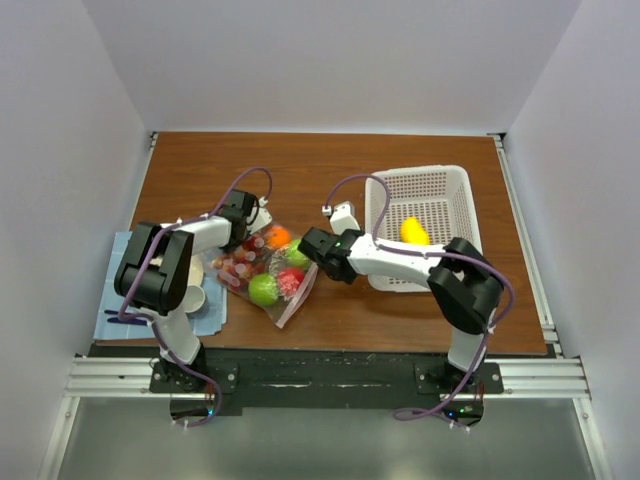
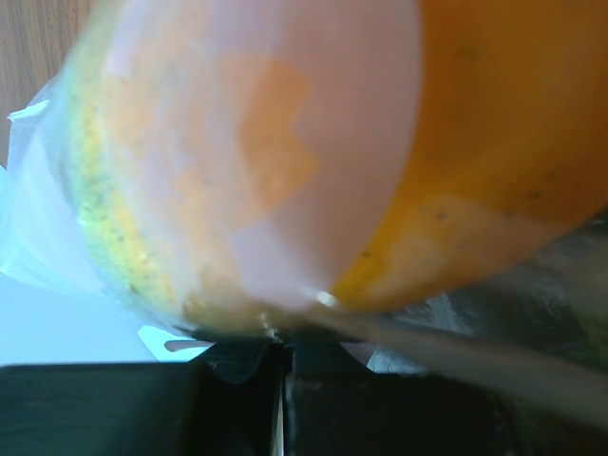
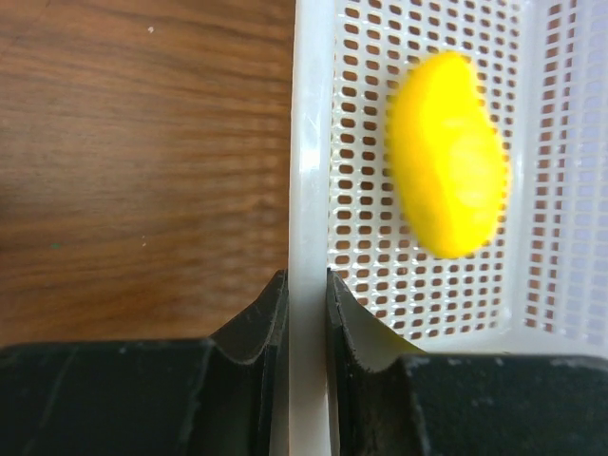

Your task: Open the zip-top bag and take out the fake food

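1. Bench [image 1: 200,170]: carries all items. The white mesh basket [image 1: 420,171] stands on the right half. The zip-top bag [image 1: 286,314] lies left of centre, near the basket but not touching it.

2. Fake food [image 1: 291,280]: one yellow piece [image 1: 414,232] lies in the basket. The rest, including a green apple [image 1: 263,290] and an orange [image 1: 277,236], is inside the bag. Judged state: removal partly done. Whether the zip strip is open cannot be told.

3. Right gripper [image 3: 307,285]: closed to a narrow gap on the basket rim, one finger on each side of the wall. It holds no fruit and is clear of the bag.

4. Left gripper [image 2: 283,344]: jaws fully together at the bag's far left edge, with a fold of clear film pinched between them.

Hazards:
- Any arm travel with the right gripper clamped on the rim would drag or tip the basket, and the yellow piece could roll out.
- The left pinch holds thin film only. A pull against the weight of the fruit may let the film slip free or tear.
- Lifting the bag by that edge may spill fruit onto the bench
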`<state>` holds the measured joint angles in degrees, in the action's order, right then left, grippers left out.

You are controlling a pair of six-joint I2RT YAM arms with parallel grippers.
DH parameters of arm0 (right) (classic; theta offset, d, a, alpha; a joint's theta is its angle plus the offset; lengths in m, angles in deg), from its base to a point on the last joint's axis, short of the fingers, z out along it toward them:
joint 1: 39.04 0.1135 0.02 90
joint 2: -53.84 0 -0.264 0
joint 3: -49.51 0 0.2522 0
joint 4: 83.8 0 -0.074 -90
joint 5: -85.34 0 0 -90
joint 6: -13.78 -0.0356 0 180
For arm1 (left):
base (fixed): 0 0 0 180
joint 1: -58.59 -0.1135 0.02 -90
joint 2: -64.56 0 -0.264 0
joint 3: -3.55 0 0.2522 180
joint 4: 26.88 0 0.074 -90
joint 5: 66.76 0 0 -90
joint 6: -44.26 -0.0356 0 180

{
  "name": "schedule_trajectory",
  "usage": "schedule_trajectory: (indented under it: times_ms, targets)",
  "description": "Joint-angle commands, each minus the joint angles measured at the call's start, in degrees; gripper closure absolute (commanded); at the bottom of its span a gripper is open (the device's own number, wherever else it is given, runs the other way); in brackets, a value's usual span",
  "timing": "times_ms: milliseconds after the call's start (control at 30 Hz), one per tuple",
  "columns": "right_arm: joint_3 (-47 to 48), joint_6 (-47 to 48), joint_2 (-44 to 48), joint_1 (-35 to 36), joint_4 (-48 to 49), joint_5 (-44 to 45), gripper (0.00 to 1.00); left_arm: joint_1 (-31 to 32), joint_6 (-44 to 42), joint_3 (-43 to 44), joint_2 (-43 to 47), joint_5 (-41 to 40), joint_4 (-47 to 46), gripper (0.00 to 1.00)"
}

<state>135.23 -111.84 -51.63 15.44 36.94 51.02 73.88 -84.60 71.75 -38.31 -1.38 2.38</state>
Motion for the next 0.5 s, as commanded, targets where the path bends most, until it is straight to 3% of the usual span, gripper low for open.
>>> schedule_trajectory:
  times_ms: [0, 233, 300, 367, 467]
  targets:
    - [-0.4, 2.0, 0.9, -0.9, 5.4, -7.4, 0.99, -1.4, 1.1, -1.8, -2.8, 4.8, 7.9, 1.00]
    - [3.4, 4.9, 1.7, -1.0, 5.9, -7.4, 0.96, -1.9, 1.2, -2.0, -2.4, 2.8, 6.3, 1.00]
    - [3.8, 6.1, 2.4, -1.0, 5.9, -7.0, 0.74, -2.4, 1.6, -1.4, -3.0, 0.9, 5.3, 1.00]
    - [4.1, 6.6, 4.0, -1.0, 5.3, -6.9, 0.45, -2.6, 1.7, -1.3, -4.2, -0.9, 4.5, 1.00]
    - [4.2, 8.1, 7.5, -1.0, 5.3, -6.9, 0.23, -2.6, 1.8, -1.5, -5.1, -3.1, 3.4, 1.00]
